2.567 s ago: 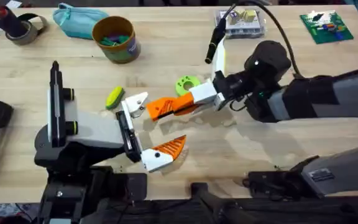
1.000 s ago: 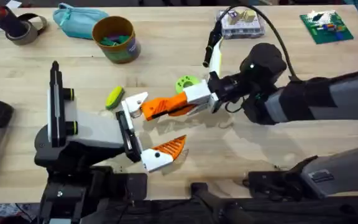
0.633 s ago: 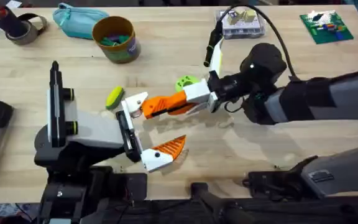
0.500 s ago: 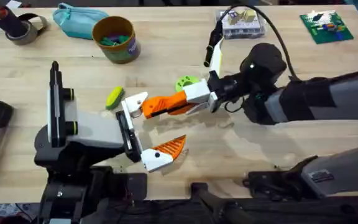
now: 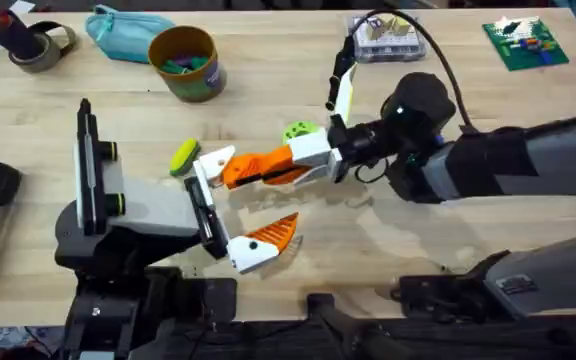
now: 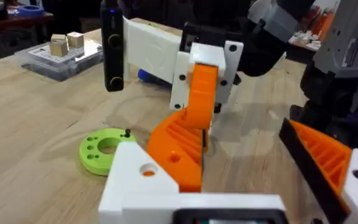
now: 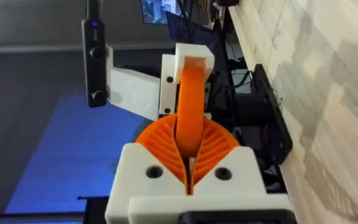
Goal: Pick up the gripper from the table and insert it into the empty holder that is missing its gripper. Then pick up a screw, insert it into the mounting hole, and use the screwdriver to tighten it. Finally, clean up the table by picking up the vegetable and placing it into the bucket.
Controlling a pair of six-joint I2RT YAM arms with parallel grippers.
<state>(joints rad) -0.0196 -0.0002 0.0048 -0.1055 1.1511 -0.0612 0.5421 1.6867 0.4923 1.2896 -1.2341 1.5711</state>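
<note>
My right gripper (image 5: pixel 286 165) is shut on the orange ribbed gripper (image 5: pixel 253 168) and holds it level, its end against the white holder (image 5: pixel 216 160) on the left arm. In the right wrist view the orange gripper (image 7: pixel 190 106) runs from my pads (image 7: pixel 166 146) into the holder (image 7: pixel 191 59). My left gripper (image 5: pixel 243 202) stands open, with the white holder (image 6: pixel 143 177) on one side and an orange finger (image 6: pixel 325 158) on the other. The yellow-green vegetable (image 5: pixel 184 156) lies beside the holder. The mustard bucket (image 5: pixel 186 62) stands at the back left. The screwdriver is partly hidden behind the right gripper.
A green ring (image 5: pixel 301 132) lies just behind the right gripper, with a small dark screw (image 6: pixel 127 132) on it. A teal pouch (image 5: pixel 118 30), a tape roll (image 5: pixel 33 42), a clear parts box (image 5: pixel 388 38) and a green circuit board (image 5: pixel 524 42) line the back edge.
The right gripper has moved left with the orange gripper, bringing its end up against the white holder. The left arm has shifted only slightly.
</note>
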